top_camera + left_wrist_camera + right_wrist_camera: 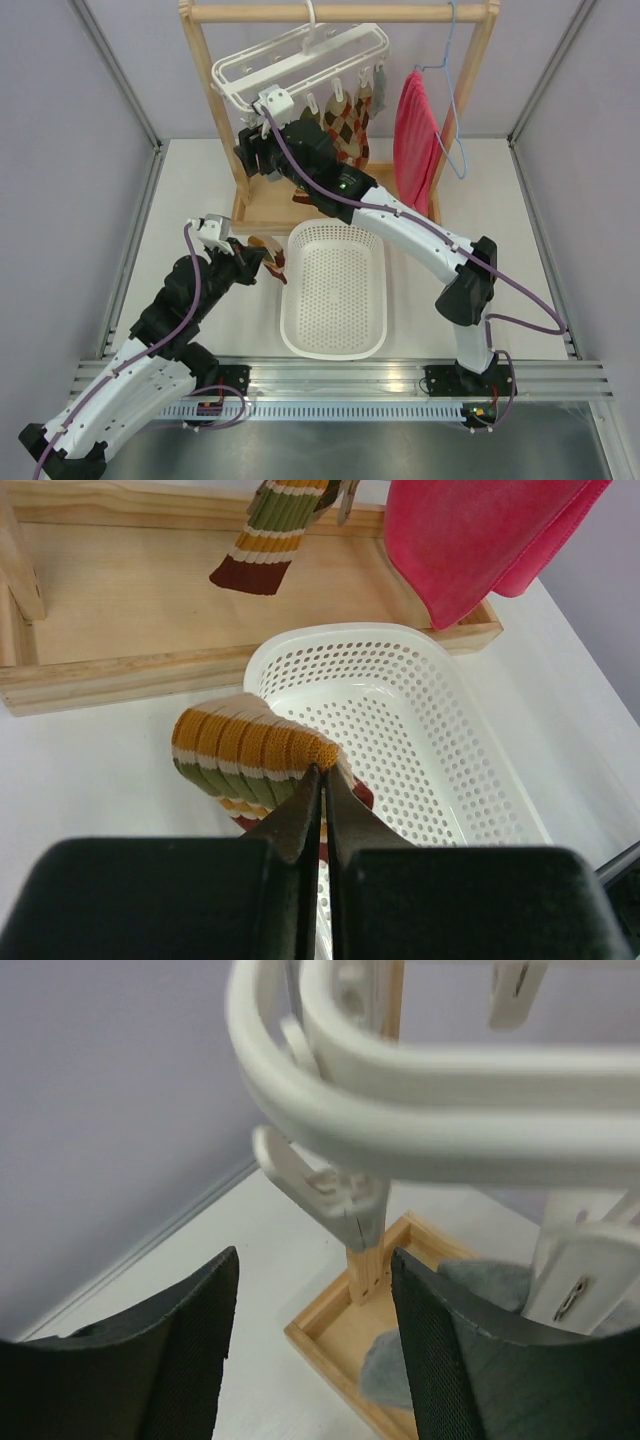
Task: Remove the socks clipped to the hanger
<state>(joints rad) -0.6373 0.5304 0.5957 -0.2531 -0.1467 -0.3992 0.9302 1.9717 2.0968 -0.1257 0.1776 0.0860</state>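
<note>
The white hanger hangs by its hook from the wooden rack's top bar. Argyle socks and a grey sock hang from its clips. My left gripper is shut on a striped sock and holds it just above the left rim of the white basket. Another striped sock hangs over the rack's base. My right gripper is open just below an empty white clip at the hanger's left end. Grey sock fabric shows beside its right finger.
A pinkish-red towel hangs on a thin blue wire hanger at the rack's right. The wooden rack's base tray lies just behind the basket. The rack's left post stands close to the right gripper.
</note>
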